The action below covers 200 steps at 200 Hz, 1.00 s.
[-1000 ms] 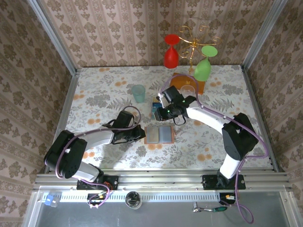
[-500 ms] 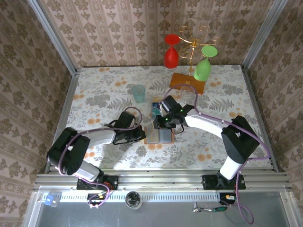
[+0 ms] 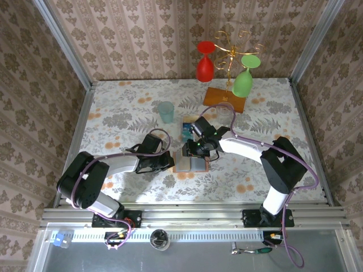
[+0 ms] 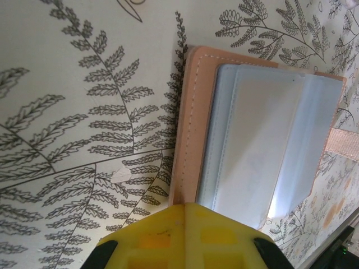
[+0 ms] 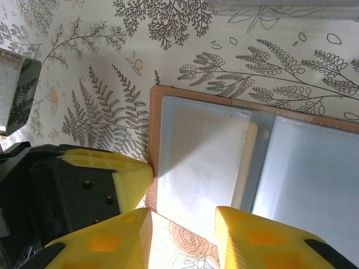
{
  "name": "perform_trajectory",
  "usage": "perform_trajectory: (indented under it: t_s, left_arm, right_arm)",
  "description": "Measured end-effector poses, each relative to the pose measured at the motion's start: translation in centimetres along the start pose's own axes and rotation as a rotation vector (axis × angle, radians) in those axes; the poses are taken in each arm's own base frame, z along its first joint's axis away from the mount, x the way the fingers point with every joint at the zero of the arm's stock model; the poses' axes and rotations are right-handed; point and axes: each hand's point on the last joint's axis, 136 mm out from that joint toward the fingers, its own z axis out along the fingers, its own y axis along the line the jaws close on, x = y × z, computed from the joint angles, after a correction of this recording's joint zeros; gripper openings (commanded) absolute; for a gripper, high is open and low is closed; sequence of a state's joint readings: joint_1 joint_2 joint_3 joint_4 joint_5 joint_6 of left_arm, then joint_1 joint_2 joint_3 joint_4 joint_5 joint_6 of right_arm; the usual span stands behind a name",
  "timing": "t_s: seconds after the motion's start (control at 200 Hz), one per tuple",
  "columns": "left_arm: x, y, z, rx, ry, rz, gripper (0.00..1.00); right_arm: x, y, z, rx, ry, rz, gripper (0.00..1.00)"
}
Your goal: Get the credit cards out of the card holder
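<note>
Since a second earlier, the right tool (image 3: pixel 193 152) had swung away from the cards (image 3: pixel 186 130) and come down over the holder (image 3: pixel 194 164), while the left tool (image 3: pixel 168 162) had stayed where it was. In the right wrist view the right tool (image 5: pixel 182 227) stood open, its two yellow fingers (image 5: pixel 115 238) apart above the near edge of the holder (image 5: pixel 224 151), gripping nothing. The left tool (image 4: pixel 185 238) was closed, its yellow tip touching the holder's (image 4: pixel 252 140) tan left edge; whether it pinched that edge or merely pressed on it could not be told. The holder lay open and flat on the bench (image 3: pixel 125 102) between the two tools, grey-blue pockets facing up. The cards lay in a small blue-teal stack just behind it, near the tumbler (image 3: pixel 165 111).
</note>
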State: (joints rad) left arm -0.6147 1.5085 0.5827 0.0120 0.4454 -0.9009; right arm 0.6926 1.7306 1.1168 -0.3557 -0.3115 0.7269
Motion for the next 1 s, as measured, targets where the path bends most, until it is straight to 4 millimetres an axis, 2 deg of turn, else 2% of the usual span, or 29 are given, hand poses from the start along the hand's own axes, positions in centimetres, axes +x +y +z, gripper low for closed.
perform_trajectory:
  t_s: [0.71,0.835,1.0]
  left_arm:
    - [0.2,0.2,0.1,-0.003,0.005,-0.002,0.02]
    - [0.2,0.2,0.1,-0.002,0.005,-0.002,0.02]
    - [0.2,0.2,0.1,-0.002,0.005,-0.002,0.02]
  right_arm:
    - [2.2,-1.1,3.5,0.025,0.104,0.05,0.38]
    - [2.1,-0.9,3.9,0.023,0.111,0.05,0.33]
    - [2.1,-0.5,4.0,0.016,0.115,0.058,0.31]
